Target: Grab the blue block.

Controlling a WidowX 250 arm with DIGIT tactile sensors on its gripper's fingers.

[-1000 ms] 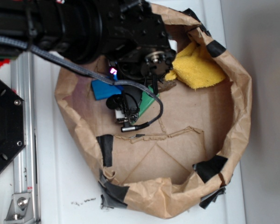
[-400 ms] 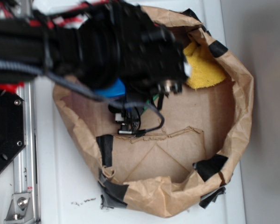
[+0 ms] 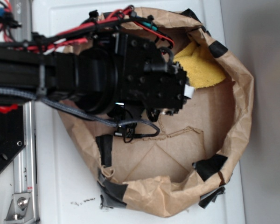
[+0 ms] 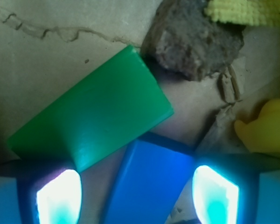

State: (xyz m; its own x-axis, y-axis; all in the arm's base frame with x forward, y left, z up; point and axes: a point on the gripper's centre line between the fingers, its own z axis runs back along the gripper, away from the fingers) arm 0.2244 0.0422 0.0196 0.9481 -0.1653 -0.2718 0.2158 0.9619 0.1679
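In the wrist view the blue block [image 4: 151, 184] lies flat on the brown paper, between my two glowing fingertips and apart from both. My gripper [image 4: 137, 198] is open, straddling the block. The left fingertip [image 4: 58, 196] overlaps a corner of the green slab [image 4: 93, 112], which lies up-left of the blue block. In the exterior view the black arm and wrist [image 3: 149, 86] hang over the middle of the paper-walled bin [image 3: 242, 93] and hide the blue block and the fingers.
A grey-brown rock [image 4: 193, 39] sits beyond the green slab. A yellow cloth [image 4: 247, 11] [image 3: 203, 67] lies at the far side, and a yellow rubber duck [image 4: 266, 126] at the right. The bin's taped paper walls ring everything.
The arm has swung right and down over the bin's middle. It now hides the blue block and green slab that showed in the exterior view a second ago.
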